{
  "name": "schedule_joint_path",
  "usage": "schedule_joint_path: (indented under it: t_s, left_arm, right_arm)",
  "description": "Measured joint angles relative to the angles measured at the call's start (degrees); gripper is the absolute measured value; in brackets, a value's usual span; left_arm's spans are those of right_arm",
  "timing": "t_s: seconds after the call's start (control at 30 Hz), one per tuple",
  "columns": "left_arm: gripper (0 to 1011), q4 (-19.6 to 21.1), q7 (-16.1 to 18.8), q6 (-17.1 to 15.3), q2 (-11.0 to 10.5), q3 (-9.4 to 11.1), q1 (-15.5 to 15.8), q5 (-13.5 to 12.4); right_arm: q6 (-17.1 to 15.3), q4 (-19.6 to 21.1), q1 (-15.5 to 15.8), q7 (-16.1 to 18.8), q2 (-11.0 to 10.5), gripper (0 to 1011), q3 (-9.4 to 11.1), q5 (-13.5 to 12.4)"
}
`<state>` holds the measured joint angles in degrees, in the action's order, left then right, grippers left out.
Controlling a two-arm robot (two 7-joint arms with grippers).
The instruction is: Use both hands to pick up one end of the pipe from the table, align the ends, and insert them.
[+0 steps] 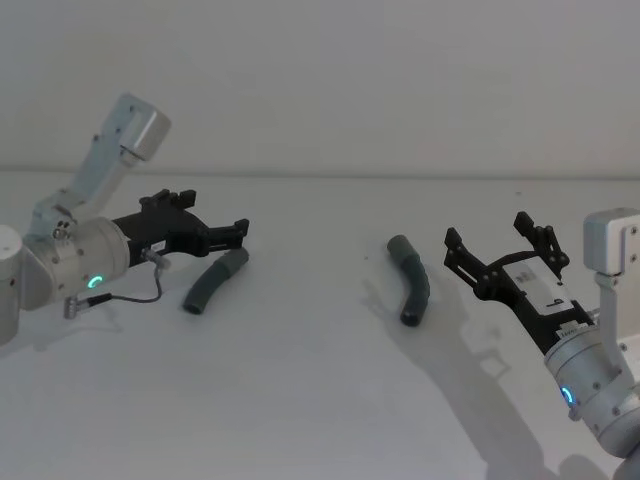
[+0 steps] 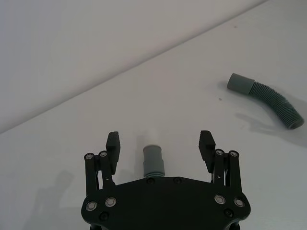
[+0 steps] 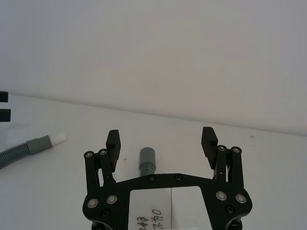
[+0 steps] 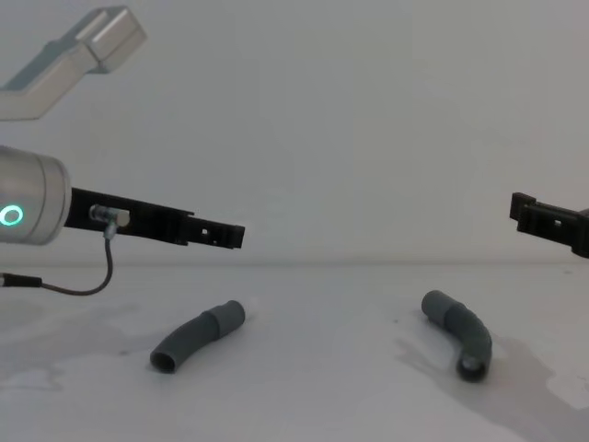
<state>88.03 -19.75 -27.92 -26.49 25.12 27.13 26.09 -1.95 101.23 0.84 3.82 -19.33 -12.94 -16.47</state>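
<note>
- Currently your left claw (image 2: 160, 140) hangs spread wide above the table (image 1: 320, 400), touching nothing. The chest view puts it well clear of the surface.
- Under it lies the left hose piece (image 1: 212, 280), flat on the table, with one end beneath the claw's fingertips and its open mouth turned toward the robot.
- From the left wrist you see that piece's grey cuff (image 2: 154, 163) between the two fingers, with a gap on either side.
- Your right claw (image 3: 160, 139) is spread wide too. It is raised off the table, near the right hose piece (image 1: 412, 283) on its right side, and not touching it.
- The right hose piece lies bent on the table, right of the middle, its dark open mouth toward the robot.
- From the right wrist you see one end of it between the fingers, again with gaps. Farther off, the left hose piece shows a whitish tip (image 3: 58, 138).
- Both pieces lie well apart and unjoined.
</note>
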Motion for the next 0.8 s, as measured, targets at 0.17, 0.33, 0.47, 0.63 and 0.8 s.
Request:
schedule_joint_path:
  t_s: [0.17,0.33,0.47,0.63,0.8]
  left_arm:
    - [1001,-0.56,0.82,0.08,0.42,0.97,0.25,-1.39]
    - [1001,-1.53,1.45,0.67,0.92,1.88,0.60,-2.82]
    - [1001,-2.29,1.81,1.12,1.32,2.42,0.77,-3.66]
    - [1001,-3.09,2.12,1.42,1.80,2.77,0.89,-4.34]
    - [1001,-3.97,2.30,1.47,2.35,2.85,0.92,-4.67]
  right_arm:
    - [0.00,0.00,0.00,0.00,0.00,1001,0.00,0.00]
    - [0.00,0.00,0.00,0.00,0.00,1001,0.00,0.00]
    - [0.00,0.00,0.00,0.00,0.00,1001,0.00,0.00]
    - [0.00,-0.01,0.00,0.00,0.00,1001,0.00,0.00]
    - [0.00,0.00,0.00,0.00,0.00,1001,0.00,0.00]
